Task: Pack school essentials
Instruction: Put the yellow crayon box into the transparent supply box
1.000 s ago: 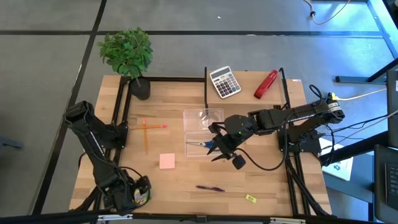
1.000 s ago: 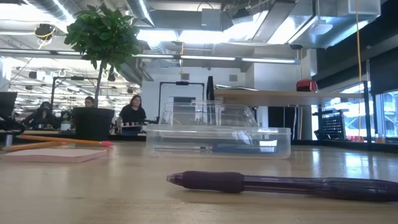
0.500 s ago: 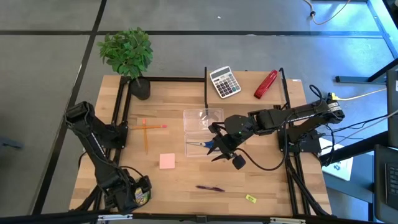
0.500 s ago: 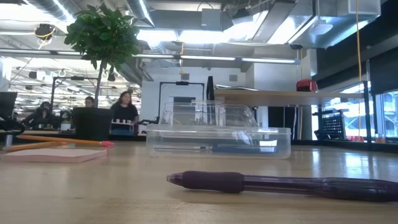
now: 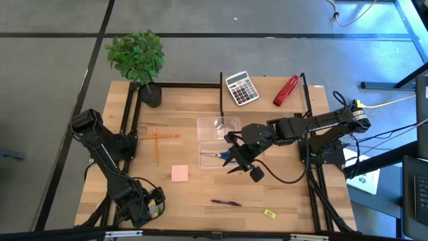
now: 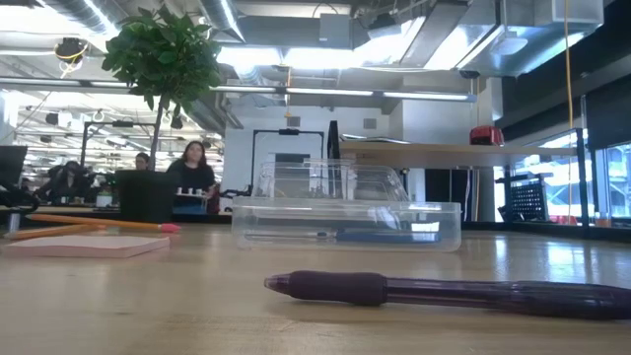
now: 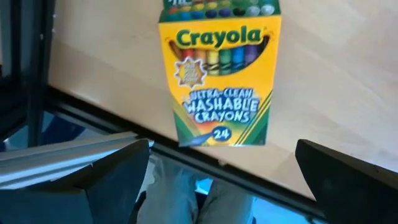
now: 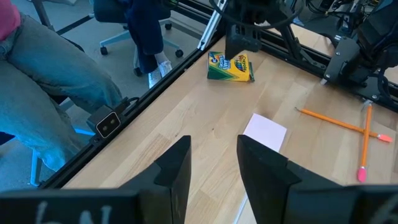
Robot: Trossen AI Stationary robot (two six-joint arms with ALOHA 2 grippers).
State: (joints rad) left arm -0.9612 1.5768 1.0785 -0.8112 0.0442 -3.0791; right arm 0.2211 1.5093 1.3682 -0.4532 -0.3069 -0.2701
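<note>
The green-yellow crayon box (image 7: pixel 217 74) lies flat at the table's near left edge. My left gripper (image 7: pixel 221 180) hovers over it, open, with its fingers wide apart and touching nothing. In the high view this gripper (image 5: pixel 142 211) is over the box (image 5: pixel 155 209). My right gripper (image 5: pixel 231 159) is open over the clear container (image 5: pixel 217 139), where the blue-handled scissors (image 5: pixel 214 155) lie. On the wood lie the pink note pad (image 5: pixel 179 173), crossed orange pencils (image 5: pixel 157 140), dark pen (image 5: pixel 226 202) and tiny yellow piece (image 5: pixel 269 213).
A grey calculator (image 5: pixel 241 88) and a red stapler (image 5: pixel 285 90) sit at the far edge, and a potted plant (image 5: pixel 142 63) stands at the far left corner. A black frame rail runs along the table's edges. A seated person's legs (image 8: pixel 62 81) are just beyond the near edge.
My left gripper has come down a little, closer to the crayon box. The right arm and the things on the table have kept still.
</note>
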